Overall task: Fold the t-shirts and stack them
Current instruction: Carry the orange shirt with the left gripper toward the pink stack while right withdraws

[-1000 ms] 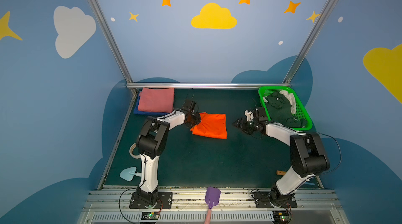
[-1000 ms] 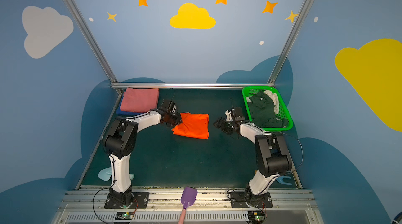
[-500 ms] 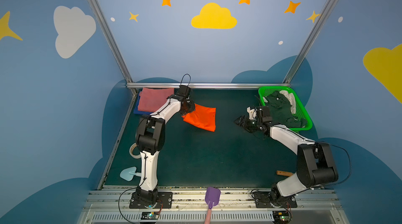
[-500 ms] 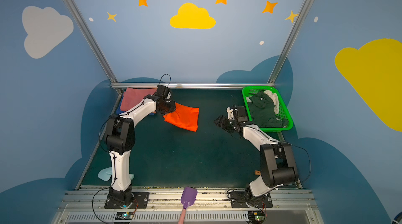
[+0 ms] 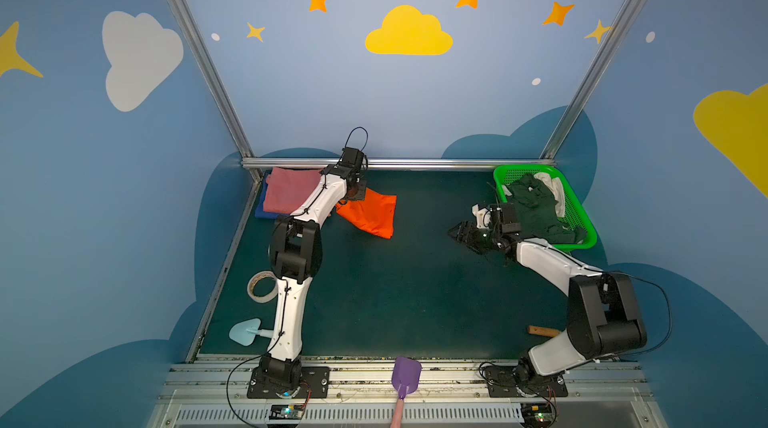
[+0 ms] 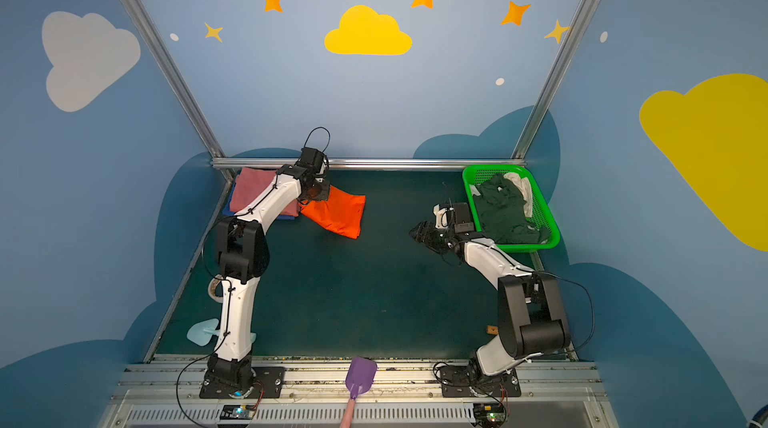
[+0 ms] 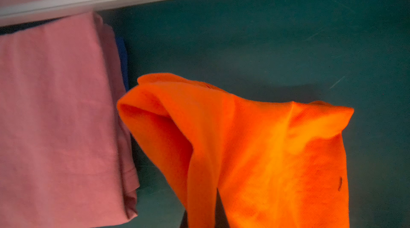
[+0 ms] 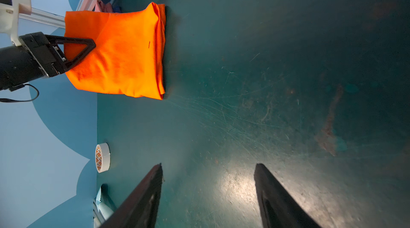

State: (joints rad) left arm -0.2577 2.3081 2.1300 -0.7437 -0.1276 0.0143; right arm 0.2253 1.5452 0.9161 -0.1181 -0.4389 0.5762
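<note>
The dark green surface (image 5: 374, 301) carries a folded pink t-shirt (image 5: 286, 193) lying on a blue t-shirt (image 5: 261, 212) in the far left corner. Just beside that stack hangs the folded orange t-shirt (image 5: 370, 213), clamped in the closed left pincer (image 8: 92, 47). The right pincer (image 8: 208, 167) gapes empty, well apart. Stacking appears underway; next, the orange needs laying flat over the pink.
</note>
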